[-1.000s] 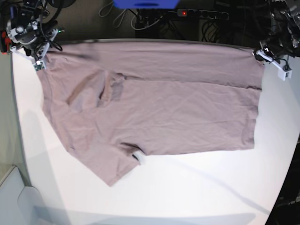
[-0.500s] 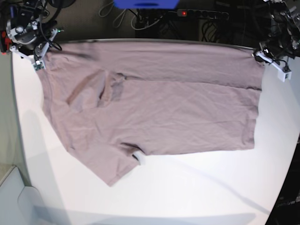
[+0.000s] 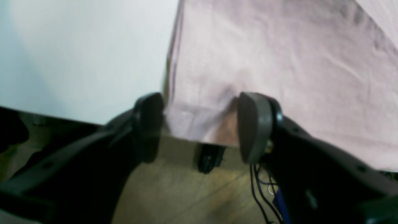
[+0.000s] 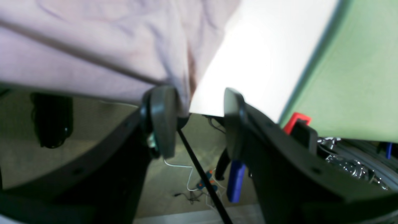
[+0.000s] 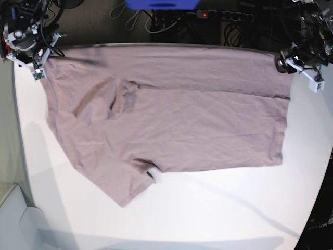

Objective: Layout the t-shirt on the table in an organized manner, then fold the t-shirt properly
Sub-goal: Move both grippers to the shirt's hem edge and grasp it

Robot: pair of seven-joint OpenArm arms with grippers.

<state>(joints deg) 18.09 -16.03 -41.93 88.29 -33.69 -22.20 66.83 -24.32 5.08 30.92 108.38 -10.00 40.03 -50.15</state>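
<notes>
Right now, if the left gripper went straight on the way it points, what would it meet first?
The t-shirt: its corner hangs over the table edge right between the left gripper's open jaws, so cloth comes first, then likely the table edge beneath. Depth is unclear.

Both arms reach to the far corners in the base view, one at each side. The left pincer [image 3: 200, 127] stands with its jaws parted, the two dark oval pads facing each other across a clear gap. The right pincer [image 4: 196, 119] is likewise spread, its pads [image 4: 163, 119] apart and gripping nothing.
</notes>
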